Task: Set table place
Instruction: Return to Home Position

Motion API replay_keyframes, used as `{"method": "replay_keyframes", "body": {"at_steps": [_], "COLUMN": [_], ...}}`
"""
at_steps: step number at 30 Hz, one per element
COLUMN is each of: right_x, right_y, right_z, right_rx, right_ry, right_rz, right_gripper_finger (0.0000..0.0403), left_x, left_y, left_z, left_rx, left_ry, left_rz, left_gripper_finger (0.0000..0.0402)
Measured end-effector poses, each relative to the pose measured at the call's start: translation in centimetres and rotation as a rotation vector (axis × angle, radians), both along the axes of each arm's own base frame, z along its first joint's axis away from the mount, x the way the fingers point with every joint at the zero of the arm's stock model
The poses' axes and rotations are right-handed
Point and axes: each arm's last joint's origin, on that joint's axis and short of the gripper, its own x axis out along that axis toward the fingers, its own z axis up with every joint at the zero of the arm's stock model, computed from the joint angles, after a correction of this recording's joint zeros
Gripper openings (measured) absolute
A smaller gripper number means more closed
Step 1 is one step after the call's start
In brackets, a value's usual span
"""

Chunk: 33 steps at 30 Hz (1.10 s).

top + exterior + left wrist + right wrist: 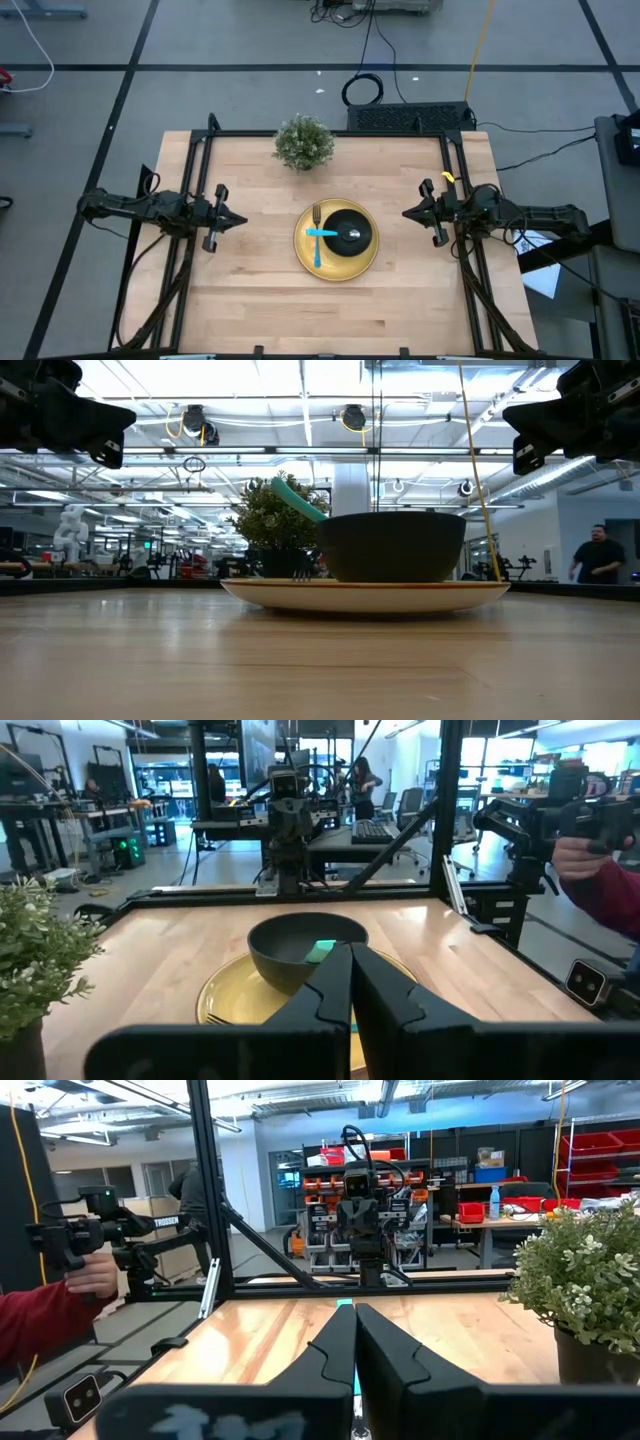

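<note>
Light-wood plank tabletop (250, 300) with a black metal frame carries a round yellow plate (340, 272) near its middle. On the plate stand a smaller black bowl (360, 222) and, just left of it, a blue-handled metal fork (318, 255). A matching spoon (330, 234) leans in the bowl, its handle reaching over the fork. A bushy green potted plant (303, 142) stands at the far edge. The left gripper (240, 221) and right gripper (408, 213) hang at opposite sides, fingers pressed together, holding nothing.

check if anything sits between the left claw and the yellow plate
Nothing visible does. The left claw, shut, points toward the yellow plate, with only tabletop between them. The potted plant stands nearer the far edge, off that line.
</note>
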Motion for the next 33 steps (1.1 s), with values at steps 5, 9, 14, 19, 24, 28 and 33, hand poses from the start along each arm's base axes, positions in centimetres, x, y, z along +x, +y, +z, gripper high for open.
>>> {"method": "replay_keyframes", "body": {"at_steps": [5,9,14,19,24,28,33], "right_x": [0.0,0.0,0.0,0.0,0.0,0.0,0.0], "right_y": [0.0,0.0,0.0,0.0,0.0,0.0,0.0], "right_z": [0.01,0.01,0.01,0.01,0.01,0.01,0.01], "right_rx": [0.002,0.003,0.003,0.003,0.003,0.003,0.003], "right_ry": [0.0,-0.001,-0.001,-0.001,-0.001,-0.001,-0.001], "right_rz": [0.0,-0.001,-0.001,-0.001,-0.001,-0.001,-0.001], "right_gripper_finger": [0.0,0.0,0.0,0.0,0.0,0.0,0.0], "left_x": [0.0,0.0,0.0,0.0,0.0,0.0,0.0], "left_y": [0.0,0.0,0.0,0.0,0.0,0.0,0.0], "left_z": [-0.01,-0.01,-0.01,-0.01,-0.01,-0.03,-0.03], "left_rx": [0.001,0.001,0.001,0.005,0.005,0.005,0.004], "left_ry": [0.001,0.001,0.001,0.001,0.001,0.001,0.001], "left_rz": [0.0,0.0,0.0,0.001,0.001,0.001,0.001], "left_gripper_finger": [0.0015,0.0015,0.0015,0.0015,0.0015,0.0015,0.0015]}}
